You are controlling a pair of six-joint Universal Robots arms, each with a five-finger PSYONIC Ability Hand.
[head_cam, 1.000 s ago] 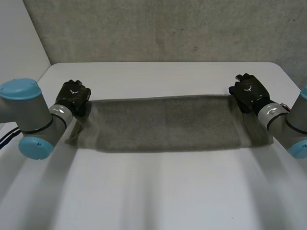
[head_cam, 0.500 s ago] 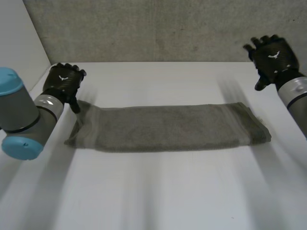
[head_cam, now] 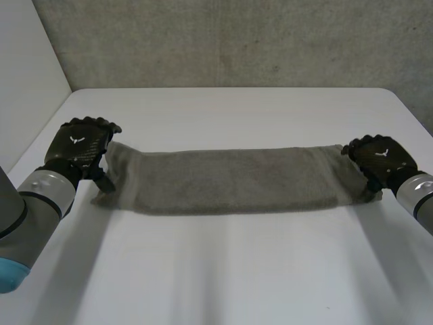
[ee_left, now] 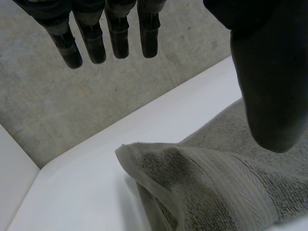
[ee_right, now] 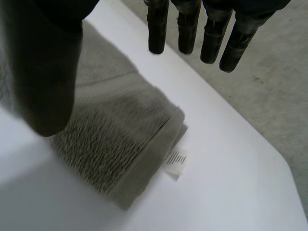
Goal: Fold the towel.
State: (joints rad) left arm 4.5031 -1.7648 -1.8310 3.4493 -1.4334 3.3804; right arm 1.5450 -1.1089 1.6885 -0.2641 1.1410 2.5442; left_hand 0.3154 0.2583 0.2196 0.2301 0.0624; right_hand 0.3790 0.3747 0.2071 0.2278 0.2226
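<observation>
We judge the job about half done. The towel (head_cam: 230,179) lies as a long, narrow band across the middle of the desk (head_cam: 237,277), and its ends show doubled layers, so one lengthwise fold seems made. What is left, as we read it, is to bring one short end over to the other, perhaps more than once.

Our left hand (head_cam: 81,145) sits at the band's left end and our right hand (head_cam: 380,161) at its right end, each just over the cloth. Both are spread and hold nothing. In the left wrist view the fingers (ee_left: 115,43) reach straight out, apart from the thumb, and the towel's end corner lies under the gap between them. In the right wrist view the folded end and its small white label (ee_right: 174,162) lie likewise beneath straight fingers (ee_right: 185,29).
</observation>
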